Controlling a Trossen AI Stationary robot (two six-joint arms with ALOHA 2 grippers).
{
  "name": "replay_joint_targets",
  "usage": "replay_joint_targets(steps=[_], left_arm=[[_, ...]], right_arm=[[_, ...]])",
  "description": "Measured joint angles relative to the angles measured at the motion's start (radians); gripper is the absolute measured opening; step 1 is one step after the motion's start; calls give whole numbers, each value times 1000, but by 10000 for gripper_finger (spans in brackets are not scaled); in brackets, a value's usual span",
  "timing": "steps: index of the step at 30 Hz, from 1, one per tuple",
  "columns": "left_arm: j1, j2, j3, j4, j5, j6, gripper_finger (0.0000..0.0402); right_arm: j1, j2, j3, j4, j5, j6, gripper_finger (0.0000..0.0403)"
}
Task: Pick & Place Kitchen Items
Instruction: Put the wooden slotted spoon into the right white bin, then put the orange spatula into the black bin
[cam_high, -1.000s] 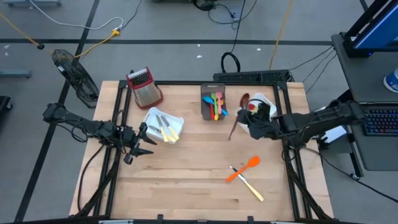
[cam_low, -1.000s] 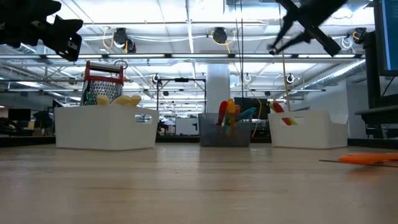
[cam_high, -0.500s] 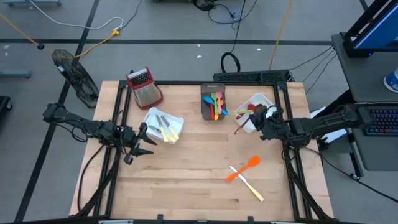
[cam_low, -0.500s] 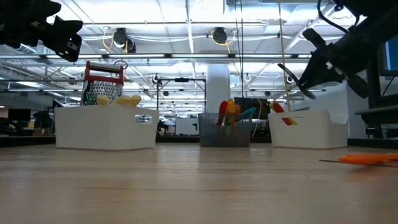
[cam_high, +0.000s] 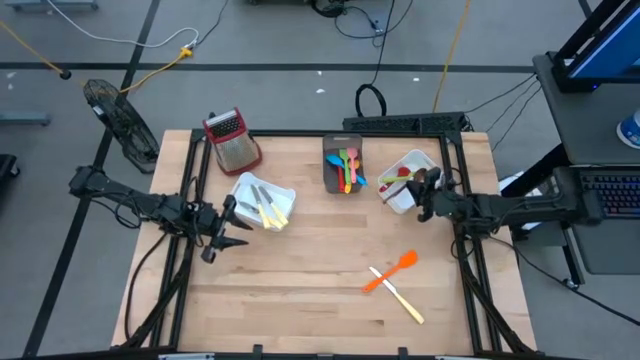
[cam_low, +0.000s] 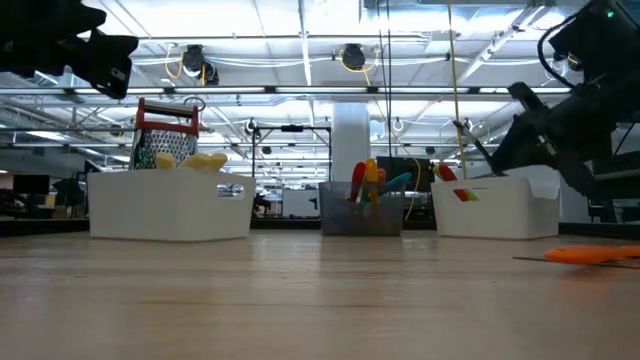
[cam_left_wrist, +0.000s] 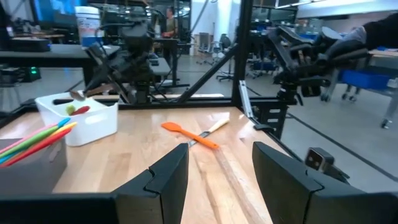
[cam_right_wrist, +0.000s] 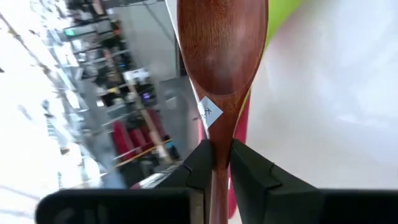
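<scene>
My right gripper (cam_high: 421, 193) is shut on the brown wooden spoon (cam_right_wrist: 222, 43) over the white bin (cam_high: 427, 160) at the table's far right. The spoon's bowl points ahead of the fingers, above a red and a green utensil (cam_high: 398, 175) that lie in the bin. My left gripper (cam_high: 226, 228) is open and empty, above the table near its left edge, beside the other white bin (cam_high: 287, 196). An orange spatula (cam_high: 392, 270) and a cream-handled utensil (cam_high: 402, 297) lie flat on the table at the near right. My right gripper pinches the wooden spoon's handle just behind the bowl (cam_right_wrist: 217, 134) between its two fingers (cam_right_wrist: 245, 168). The handle runs along the fingers and the bowl sticks out ahead of them. Whether the spoon touches the bin or its contents cannot be told.
A grey bin (cam_high: 334, 178) with several coloured utensils stands at the far middle. The left white bin holds cream-handled cutlery (cam_high: 265, 207). A red-topped metal grater (cam_high: 232, 140) stands at the far left. Bare wood lies across the table's near half.
My right gripper has come down from high above the table toward the right white bin and drawn back toward the right edge. The wooden spoon, which reached out over the table beside the bin, now lies over the bin.
</scene>
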Motion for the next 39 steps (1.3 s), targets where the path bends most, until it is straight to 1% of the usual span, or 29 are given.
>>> replay_joint_targets(steps=[6, 9, 13, 20, 27, 30, 32, 36, 39], left_arm=[[0, 0, 0, 1, -59, -2, 182], [0, 0, 0, 6, -90, -3, 182], [0, 0, 0, 11, -112, -3, 182], [0, 0, 0, 13, -117, 0, 182], [0, 0, 0, 13, -117, 0, 182], [0, 0, 0, 13, -117, -2, 182], [0, 0, 0, 13, -117, -3, 182], [0, 0, 0, 13, -117, -3, 182], [0, 0, 0, 12, -117, -3, 182]], right_arm=[[-57, -7, -155, 314, 0, -105, 51], [-83, -7, -204, 406, 0, -126, 63], [-107, -6, -215, 396, 0, -129, 80], [-117, -7, -217, 464, 0, -176, 104], [-117, -7, -218, 534, 0, -237, 111], [-117, -6, -218, 624, 0, -334, 110], [-114, -7, -218, 710, -4, -433, 107], [-101, -7, -208, 866, -85, -653, 101], [-67, -6, -173, 881, -139, -791, 94]])
